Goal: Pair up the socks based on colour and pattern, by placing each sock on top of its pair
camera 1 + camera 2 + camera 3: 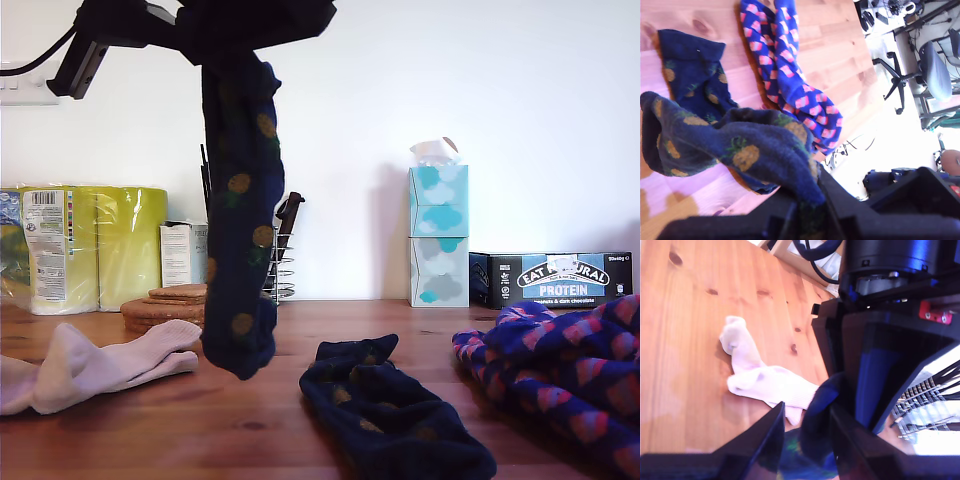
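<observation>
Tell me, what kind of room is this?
Probably a home or office room used as a robot workspace: a wooden table with kitchen rolls, tissue boxes and a protein bar box against the wall, plus an office chair nearby.

Bare table (250,420) lies between the pale sock (90,365) and the flat navy sock (390,415); the hanging sock (242,220) dangles above it.

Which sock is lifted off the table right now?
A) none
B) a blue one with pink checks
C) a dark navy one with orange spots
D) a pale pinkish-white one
C: the dark navy spotted sock hangs from my first gripper above the wooden table, while its match lies flat.
</observation>
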`<state>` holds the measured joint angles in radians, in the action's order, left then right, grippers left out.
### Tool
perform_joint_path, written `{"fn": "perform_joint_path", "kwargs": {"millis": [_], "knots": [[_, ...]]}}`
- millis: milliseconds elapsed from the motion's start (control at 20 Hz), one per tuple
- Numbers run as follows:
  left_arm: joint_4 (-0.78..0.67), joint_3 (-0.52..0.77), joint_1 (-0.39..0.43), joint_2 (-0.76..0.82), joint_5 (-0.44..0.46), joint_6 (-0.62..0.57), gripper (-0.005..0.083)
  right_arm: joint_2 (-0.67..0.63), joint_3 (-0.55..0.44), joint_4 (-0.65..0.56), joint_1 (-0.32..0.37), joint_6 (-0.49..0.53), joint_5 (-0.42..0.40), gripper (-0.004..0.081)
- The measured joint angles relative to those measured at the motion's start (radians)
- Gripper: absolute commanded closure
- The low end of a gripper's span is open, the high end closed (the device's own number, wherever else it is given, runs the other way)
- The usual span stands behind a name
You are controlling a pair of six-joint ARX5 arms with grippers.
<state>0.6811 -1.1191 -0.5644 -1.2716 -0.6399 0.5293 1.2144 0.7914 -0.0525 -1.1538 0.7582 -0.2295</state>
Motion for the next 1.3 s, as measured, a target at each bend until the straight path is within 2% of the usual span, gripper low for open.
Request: {"fn": "perform_joint_path", "kwargs": {"millis": [200, 300, 600, 650, 800, 850, 900, 1050, 1200, 1250, 1300], "knots": [[0.000, 0.000, -0.014, 0.000, -0.002, 0.000, 0.0797, 0.000, 0.000, 0.000, 0.000, 0.021, -0.041, 0.0650], [0.001, 0.000, -0.016, 0.000, -0.002, 0.000, 0.0797, 0.000, 0.000, -0.001, 0.000, 0.028, -0.053, 0.0788], [0.003, 0.000, -0.016, 0.000, -0.002, -0.008, 0.0793, 0.000, 0.000, -0.007, 0.000, 0.029, -0.066, 0.0782], [0.002, 0.000, -0.016, 0.000, -0.002, -0.013, 0.0742, 0.000, 0.000, -0.007, 0.000, 0.029, -0.066, 0.0782], [-0.002, 0.000, -0.016, 0.000, -0.002, -0.034, 0.0384, 0.000, 0.000, -0.006, 0.000, 0.028, -0.066, 0.0782], [-0.008, 0.000, -0.016, 0.000, -0.002, -0.049, 0.0317, 0.000, 0.000, -0.005, 0.000, 0.028, -0.067, 0.0782], [-0.016, 0.000, -0.014, 0.000, -0.002, -0.068, 0.0301, 0.000, 0.000, -0.005, 0.000, 0.025, -0.068, 0.0782], [-0.037, 0.000, 0.021, 0.000, 0.003, -0.110, 0.0302, 0.000, 0.000, 0.001, 0.000, 0.004, -0.074, 0.0782], [-0.042, 0.000, 0.089, 0.000, 0.005, -0.164, 0.0352, 0.000, 0.000, 0.002, 0.000, 0.002, -0.095, 0.0782], [-0.043, 0.000, 0.109, 0.000, 0.006, -0.182, 0.0400, 0.000, 0.000, 0.002, 0.000, -0.002, -0.095, 0.0782], [-0.047, 0.000, 0.135, 0.000, 0.006, -0.203, 0.0503, 0.000, 0.000, 0.002, 0.000, -0.012, -0.095, 0.0782]]}}
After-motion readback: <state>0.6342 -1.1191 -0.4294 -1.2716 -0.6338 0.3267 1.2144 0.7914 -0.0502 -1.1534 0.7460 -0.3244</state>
